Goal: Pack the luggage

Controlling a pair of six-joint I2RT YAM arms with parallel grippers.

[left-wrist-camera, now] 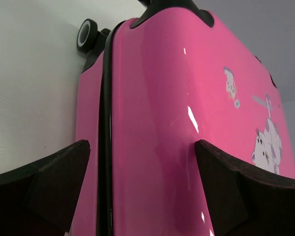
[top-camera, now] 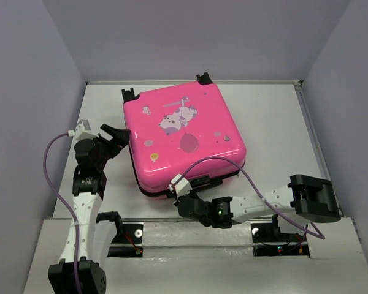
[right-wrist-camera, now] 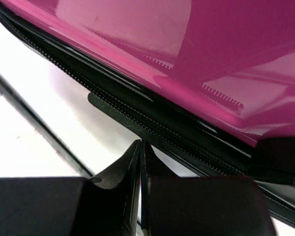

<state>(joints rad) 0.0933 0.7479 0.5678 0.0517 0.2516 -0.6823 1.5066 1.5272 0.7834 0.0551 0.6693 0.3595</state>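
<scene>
Now, luggage (top-camera: 184, 138): closed, flat on table (top-camera: 270, 122).
My left claw (top-camera: 118, 136): released, straddling its left side, probably to steady it.
My right claw (right-wrist-camera: 140, 147): clenched at near-edge zipper (right-wrist-camera: 152, 123), probably to run it shut.

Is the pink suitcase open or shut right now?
Shut. The pink suitcase lies flat, both shells meeting along the black zipper seam with no gap between them. Whether it is zipped all the way round cannot be told.

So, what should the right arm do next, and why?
Probably ease the right gripper forward onto the zipper: it is shut, tips just short of the near edge of the luggage, while the left gripper stands open at its side.
</scene>
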